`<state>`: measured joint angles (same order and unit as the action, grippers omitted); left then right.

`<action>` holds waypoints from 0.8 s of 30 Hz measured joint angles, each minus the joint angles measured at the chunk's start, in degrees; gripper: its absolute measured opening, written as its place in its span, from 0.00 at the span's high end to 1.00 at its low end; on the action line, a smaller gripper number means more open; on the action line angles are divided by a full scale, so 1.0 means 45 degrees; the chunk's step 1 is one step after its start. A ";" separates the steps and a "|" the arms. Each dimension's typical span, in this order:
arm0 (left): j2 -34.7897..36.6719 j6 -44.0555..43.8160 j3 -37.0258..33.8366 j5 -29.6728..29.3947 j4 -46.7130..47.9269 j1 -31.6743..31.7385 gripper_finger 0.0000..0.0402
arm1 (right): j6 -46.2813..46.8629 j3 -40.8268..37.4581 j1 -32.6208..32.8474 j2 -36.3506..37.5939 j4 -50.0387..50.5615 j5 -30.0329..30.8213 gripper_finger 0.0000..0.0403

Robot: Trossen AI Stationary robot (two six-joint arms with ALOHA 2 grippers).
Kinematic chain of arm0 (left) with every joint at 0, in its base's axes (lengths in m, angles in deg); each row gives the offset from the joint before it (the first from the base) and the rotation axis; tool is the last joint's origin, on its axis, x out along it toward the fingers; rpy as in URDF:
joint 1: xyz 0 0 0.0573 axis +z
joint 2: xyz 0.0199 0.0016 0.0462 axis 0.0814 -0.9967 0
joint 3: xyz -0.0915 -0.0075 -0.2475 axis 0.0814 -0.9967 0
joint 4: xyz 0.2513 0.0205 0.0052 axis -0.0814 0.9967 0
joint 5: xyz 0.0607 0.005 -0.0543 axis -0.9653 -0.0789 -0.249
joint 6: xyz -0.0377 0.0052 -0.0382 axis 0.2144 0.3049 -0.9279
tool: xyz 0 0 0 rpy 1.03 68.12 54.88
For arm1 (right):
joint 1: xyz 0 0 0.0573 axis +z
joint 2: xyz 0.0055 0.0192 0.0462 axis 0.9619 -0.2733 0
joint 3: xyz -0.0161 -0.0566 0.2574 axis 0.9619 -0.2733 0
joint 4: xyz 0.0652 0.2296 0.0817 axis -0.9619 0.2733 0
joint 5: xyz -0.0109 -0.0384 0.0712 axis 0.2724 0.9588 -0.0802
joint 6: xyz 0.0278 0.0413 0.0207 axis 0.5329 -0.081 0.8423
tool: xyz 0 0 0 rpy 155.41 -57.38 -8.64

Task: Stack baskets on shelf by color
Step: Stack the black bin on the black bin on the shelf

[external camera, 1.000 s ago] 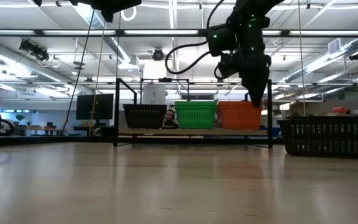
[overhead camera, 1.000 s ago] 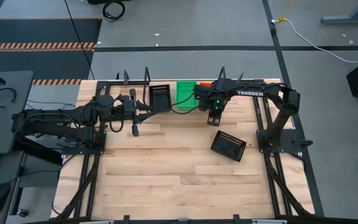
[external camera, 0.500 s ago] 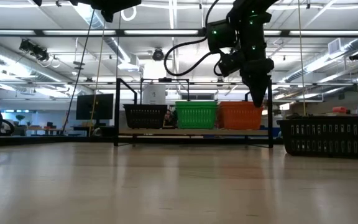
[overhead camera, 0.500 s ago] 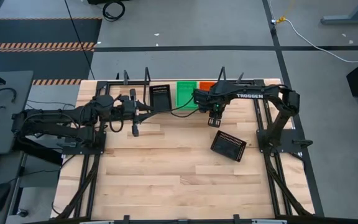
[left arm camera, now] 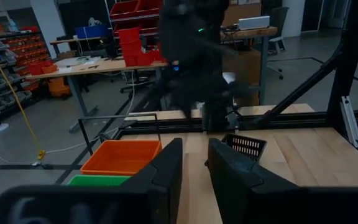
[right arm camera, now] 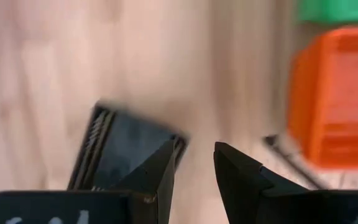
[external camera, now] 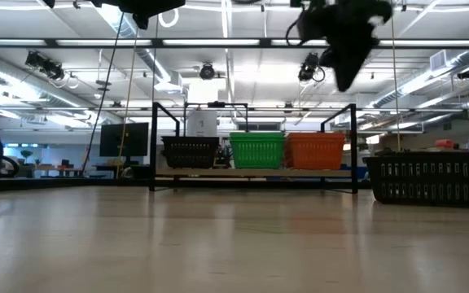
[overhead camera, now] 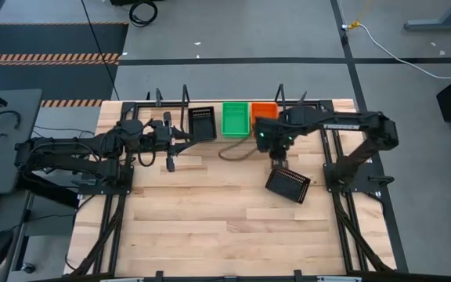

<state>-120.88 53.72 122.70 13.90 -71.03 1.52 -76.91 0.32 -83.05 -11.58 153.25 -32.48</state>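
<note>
My right gripper (overhead camera: pixel 278 154) hangs empty, fingers slightly parted, at the overhead frame's center right, above a loose black basket (overhead camera: pixel 288 184). The left gripper (left arm camera: pixel 193 163) waits slightly parted too. Only the low camera shows the shelf (external camera: pixel 251 173) baskets side-on: black, green, orange.

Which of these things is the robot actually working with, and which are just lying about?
Part of the job:
- black basket loose on the table
- black basket, green basket and orange basket on the shelf
- right gripper, open, above the loose basket
- left gripper, waiting near the shelf

Just lying about:
- cables on the floor
</note>
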 joint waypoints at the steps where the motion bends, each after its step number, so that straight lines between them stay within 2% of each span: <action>1: 0.0000 -0.0005 0.0000 0.0000 0.0000 0.0000 0.79 | -0.0063 0.0000 0.0255 0.0136 0.0348 -0.0203 0.71; 6: 0.0000 -0.0057 0.0000 0.0000 0.0134 0.0000 0.78 | -0.0095 -0.0039 0.1818 0.0503 0.2939 -0.0422 0.71; 10: 0.0000 -0.0092 0.0000 0.0000 0.0222 0.0000 0.79 | 0.0386 -0.0645 0.3220 0.0762 0.3640 -0.1009 0.71; 14: 0.0000 -0.0287 0.0000 0.0005 0.0271 0.0000 0.79 | 0.0425 -0.1605 0.4635 0.0805 0.3799 -0.1612 0.73; 18: 0.0000 -0.0431 0.0000 0.0010 0.0378 -0.0015 0.78 | 0.0421 -0.2888 0.5693 0.0799 0.3513 -0.1594 0.73; 24: -0.0002 -0.0578 0.0000 0.0010 0.0648 -0.0015 0.78 | 0.0759 -0.4343 0.6660 0.0796 0.1748 -0.1517 0.73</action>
<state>-120.89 51.12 122.70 13.94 -68.11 1.46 -73.50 -19.23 -53.08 -8.00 161.11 -39.31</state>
